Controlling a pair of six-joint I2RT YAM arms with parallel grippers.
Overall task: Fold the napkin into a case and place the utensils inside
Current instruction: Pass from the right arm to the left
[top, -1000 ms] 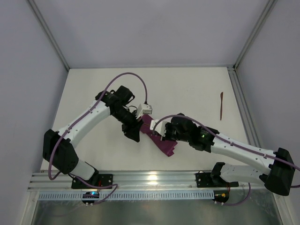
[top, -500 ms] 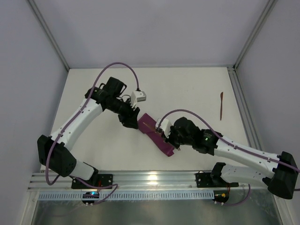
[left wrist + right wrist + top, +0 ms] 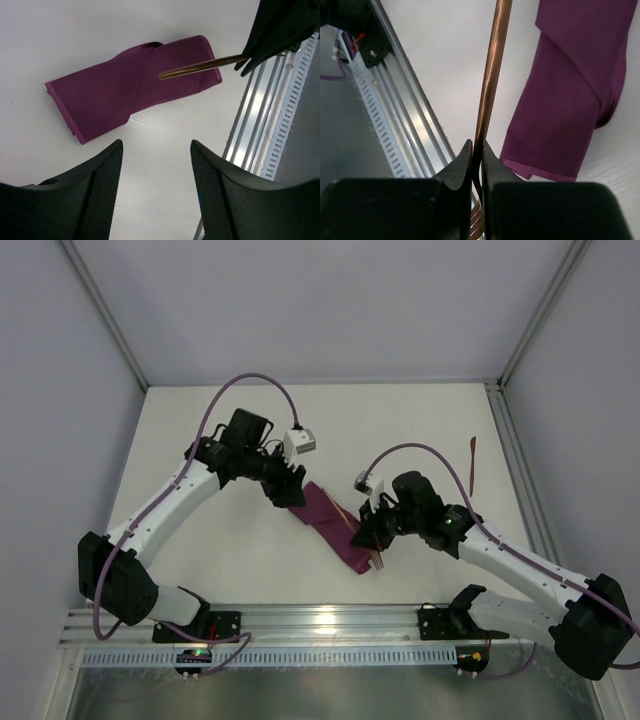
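right wrist view: right gripper (image 3: 476,145) clenched on the fork (image 3: 492,75), beside the folded plum case (image 3: 580,85).
left wrist view alone shows the left gripper (image 3: 156,147) spread, holding nothing, above the case lying flat on the table (image 3: 60,30); only the top view catches the knife (image 3: 472,465), well apart at right. whether the fork handle touches the cloth is unclear.
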